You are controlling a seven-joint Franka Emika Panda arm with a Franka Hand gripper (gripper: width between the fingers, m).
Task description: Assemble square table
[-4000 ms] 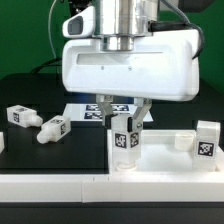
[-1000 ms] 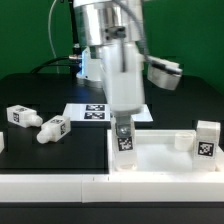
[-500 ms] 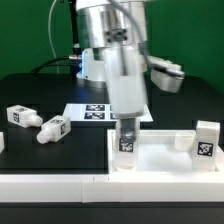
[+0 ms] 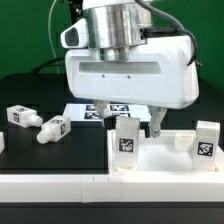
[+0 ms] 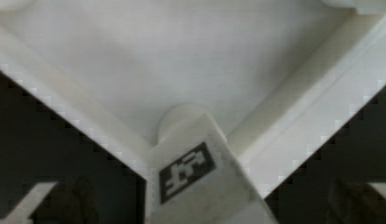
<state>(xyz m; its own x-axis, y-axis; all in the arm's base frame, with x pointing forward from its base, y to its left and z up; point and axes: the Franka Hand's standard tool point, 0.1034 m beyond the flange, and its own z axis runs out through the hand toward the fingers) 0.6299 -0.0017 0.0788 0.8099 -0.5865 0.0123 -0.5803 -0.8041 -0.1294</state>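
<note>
The pincer (image 4: 132, 124) is wide open; its fingers (image 5: 48, 205) flank the upright leg (image 4: 126, 142) without touching it. This leg stands at the corner of the square slab (image 4: 165, 162) toward the exterior view's left. A second leg (image 4: 207, 138) stands at the slab's side toward the exterior view's right. Two loose legs (image 4: 22, 117) (image 4: 52, 128) lie on the black tabletop (image 4: 60, 160), well apart from the slab. The marker board (image 4: 90, 110) lies behind the pincer.

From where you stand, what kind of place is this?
Probably a robotics lab bench: a black table before a plain green backdrop, a flat marker board printed with tags, and tagged white legs laid out for assembly.
</note>
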